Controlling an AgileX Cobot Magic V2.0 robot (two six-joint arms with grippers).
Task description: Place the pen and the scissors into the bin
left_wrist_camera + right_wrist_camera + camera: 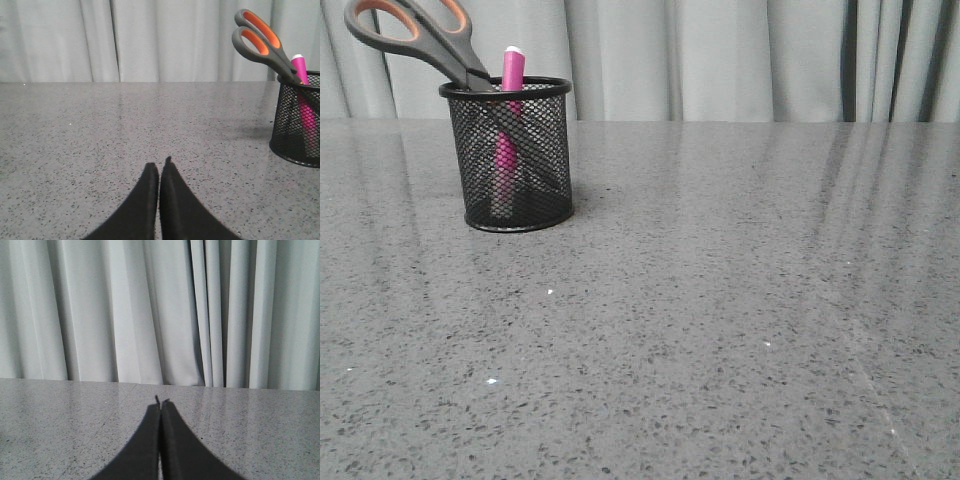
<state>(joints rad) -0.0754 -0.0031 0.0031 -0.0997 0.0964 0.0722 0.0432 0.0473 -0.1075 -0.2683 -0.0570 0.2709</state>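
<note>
The black mesh bin (pixel 517 155) stands on the grey table at the far left in the front view. The magenta pen (pixel 510 75) stands upright inside it, whitish tip above the rim. The dark grey scissors (pixel 415 30) with orange-lined loops sit blades-down in the bin, handles leaning left over the rim. In the left wrist view the bin (pixel 297 122), pen (pixel 300 65) and scissors (pixel 260 37) show well apart from my left gripper (pixel 159 167), which is shut and empty over the table. My right gripper (pixel 160 406) is shut and empty, facing the curtain. Neither gripper shows in the front view.
The grey speckled table (pixel 720 300) stretches wide around the bin. A pale pleated curtain (pixel 720 60) hangs behind the table's far edge and fills the upper part of the right wrist view (pixel 150 310).
</note>
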